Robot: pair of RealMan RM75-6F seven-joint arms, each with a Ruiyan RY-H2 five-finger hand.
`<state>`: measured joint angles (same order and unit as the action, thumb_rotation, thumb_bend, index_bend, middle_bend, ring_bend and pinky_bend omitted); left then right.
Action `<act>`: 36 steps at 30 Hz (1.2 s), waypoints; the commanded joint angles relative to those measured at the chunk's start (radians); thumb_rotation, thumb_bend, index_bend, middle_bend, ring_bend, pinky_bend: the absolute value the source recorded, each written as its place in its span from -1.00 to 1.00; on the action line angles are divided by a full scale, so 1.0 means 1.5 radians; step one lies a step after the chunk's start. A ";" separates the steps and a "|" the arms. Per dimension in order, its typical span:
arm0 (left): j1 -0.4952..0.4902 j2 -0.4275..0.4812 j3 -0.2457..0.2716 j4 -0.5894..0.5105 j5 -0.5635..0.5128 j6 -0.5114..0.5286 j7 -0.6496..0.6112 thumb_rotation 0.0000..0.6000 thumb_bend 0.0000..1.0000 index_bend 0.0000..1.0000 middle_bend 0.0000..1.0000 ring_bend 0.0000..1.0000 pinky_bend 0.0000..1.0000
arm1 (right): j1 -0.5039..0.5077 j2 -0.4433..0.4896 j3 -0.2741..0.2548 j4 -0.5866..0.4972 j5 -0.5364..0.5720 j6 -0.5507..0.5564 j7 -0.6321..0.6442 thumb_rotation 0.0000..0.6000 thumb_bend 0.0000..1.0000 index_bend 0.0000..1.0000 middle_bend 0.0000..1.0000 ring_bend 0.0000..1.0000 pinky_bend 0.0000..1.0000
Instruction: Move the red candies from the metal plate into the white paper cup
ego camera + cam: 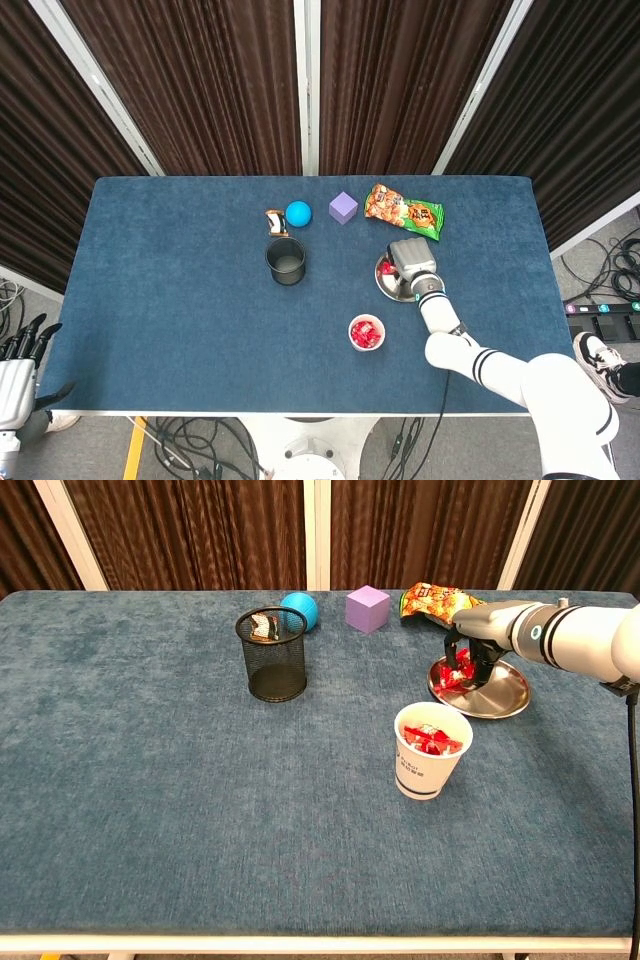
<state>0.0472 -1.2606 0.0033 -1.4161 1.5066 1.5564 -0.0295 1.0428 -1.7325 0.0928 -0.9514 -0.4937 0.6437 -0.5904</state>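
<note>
Dark brown curtains hang behind the blue-covered surface (150,810). Toward its right side sits the metal plate (500,697), with red candies (447,676) heaped at its left edge. The right hand (474,652) reaches down over the plate with its fingers curled in among those candies and touching them, but whether it actually grips one cannot be told from either view; in the head view the hand (411,262) covers most of the plate (383,278). The white paper cup (431,752) stands just in front of the plate, nearer the robot, apart from it and already holding red candies. The left hand (18,362) hangs off the surface's left edge, holding nothing, its fingers apart. Further left stands a black mesh cup (273,655), and along the far side lie a blue ball (300,609), a purple cube (367,608) and a snack bag (432,602).
</note>
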 commanded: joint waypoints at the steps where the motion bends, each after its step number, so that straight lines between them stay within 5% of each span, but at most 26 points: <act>1: 0.001 0.000 0.000 0.001 -0.001 0.000 -0.001 1.00 -1.00 -0.57 -0.68 -0.72 -0.61 | 0.001 -0.005 0.001 0.007 0.002 -0.004 -0.004 1.00 -0.39 -0.05 0.92 0.85 1.00; 11: 0.001 -0.001 0.001 0.002 0.001 0.001 -0.004 1.00 -1.00 -0.57 -0.68 -0.72 -0.61 | -0.012 0.004 0.017 -0.013 -0.026 0.009 0.015 1.00 -0.31 0.15 0.92 0.88 1.00; 14: 0.002 0.000 0.000 0.000 0.001 0.002 -0.004 1.00 -1.00 -0.57 -0.68 -0.72 -0.61 | -0.026 0.041 0.030 -0.075 -0.067 0.029 0.046 1.00 -0.29 0.17 0.92 0.88 1.00; 24: -0.006 0.008 -0.003 -0.018 0.010 0.004 0.014 1.00 -1.00 -0.57 -0.68 -0.72 -0.61 | -0.119 0.273 0.056 -0.470 -0.317 0.093 0.206 1.00 -0.30 0.19 0.92 0.88 1.00; 30: -0.005 0.011 -0.002 -0.028 0.014 0.009 0.022 1.00 -1.00 -0.57 -0.68 -0.72 -0.61 | -0.146 0.309 0.029 -0.542 -0.424 0.099 0.248 1.00 -0.30 0.17 0.92 0.88 1.00; 36: -0.001 0.012 -0.001 -0.028 0.014 0.013 0.020 1.00 -1.00 -0.57 -0.68 -0.72 -0.61 | -0.151 0.300 0.007 -0.537 -0.456 0.096 0.252 1.00 -0.30 0.12 0.92 0.87 1.00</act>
<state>0.0450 -1.2434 0.0025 -1.4578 1.5274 1.5754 0.0001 0.8190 -1.2794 0.1086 -1.7598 -1.1741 0.7872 -0.2136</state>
